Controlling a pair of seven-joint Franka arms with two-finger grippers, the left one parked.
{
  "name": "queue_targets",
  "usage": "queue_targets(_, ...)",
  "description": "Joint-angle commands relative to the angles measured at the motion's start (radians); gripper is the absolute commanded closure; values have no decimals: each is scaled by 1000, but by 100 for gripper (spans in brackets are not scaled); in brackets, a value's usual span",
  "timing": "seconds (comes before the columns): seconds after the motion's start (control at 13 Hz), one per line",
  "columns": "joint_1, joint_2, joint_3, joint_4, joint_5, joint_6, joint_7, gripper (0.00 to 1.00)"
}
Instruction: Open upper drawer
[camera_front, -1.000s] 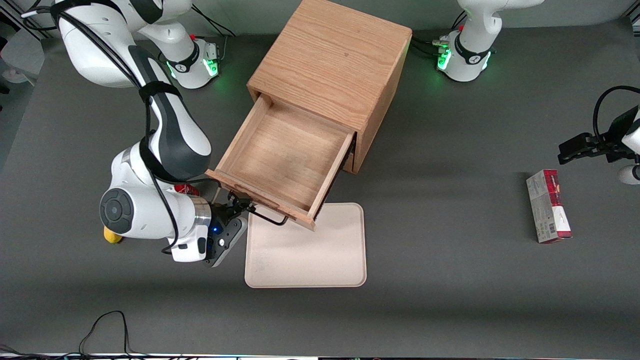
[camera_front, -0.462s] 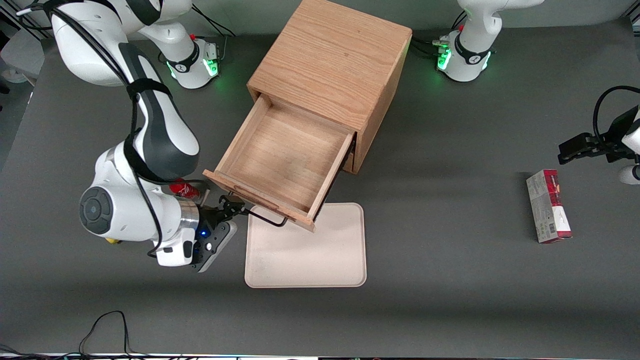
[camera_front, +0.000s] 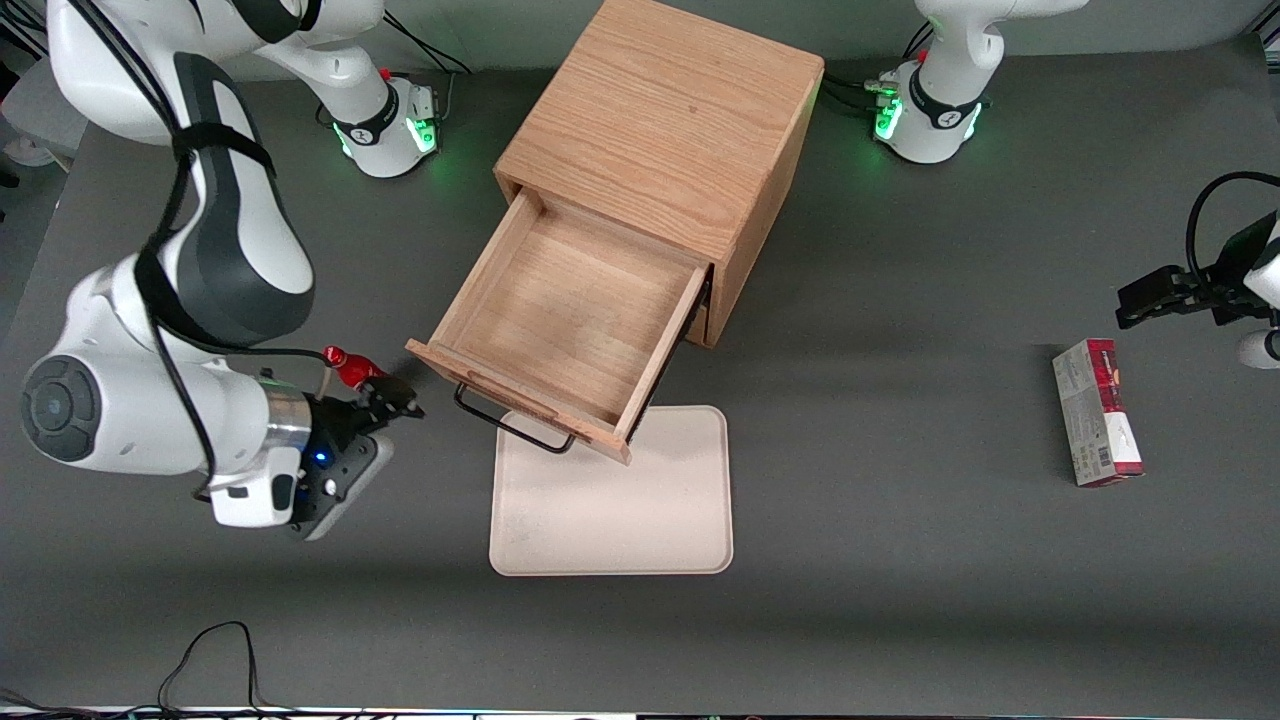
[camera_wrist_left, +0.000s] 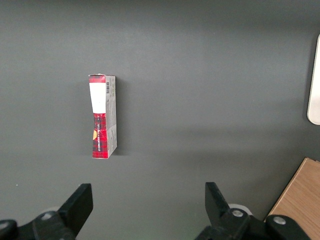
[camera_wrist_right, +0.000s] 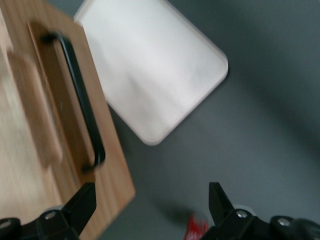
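With the upper drawer (camera_front: 570, 322) standing pulled well out of the cabinet (camera_front: 665, 130) over the beige tray (camera_front: 612, 500), I judge the pull done, so my gripper (camera_front: 400, 398), fingers spread and empty beside the black handle (camera_front: 505, 423), should back off clear without snagging it

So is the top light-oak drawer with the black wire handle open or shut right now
Open. The upper drawer is pulled well out of the wooden cabinet, its bare tray showing. The gripper is open, apart from the black handle.
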Motion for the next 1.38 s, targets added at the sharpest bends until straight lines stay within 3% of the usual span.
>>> queue_targets(0.0,-4,-188,-75,-217,-18,-5,-8,0)
queue_targets(0.23,1,-346,-144,-381,-25,14,4,0)
queue_targets(0.54,4,-641,-217,-802,-57,234,51,0)
queue_targets(0.69,-2,-634,-270,-780,-69,232,157,0)
queue_targets(0.92,-4,-606,-275,-702,-69,151,269,0)
queue_targets(1.15,5,-614,-275,-677,-153,126,280,0)
queue_targets(1.31,4,-619,-275,-657,-160,123,285,0)
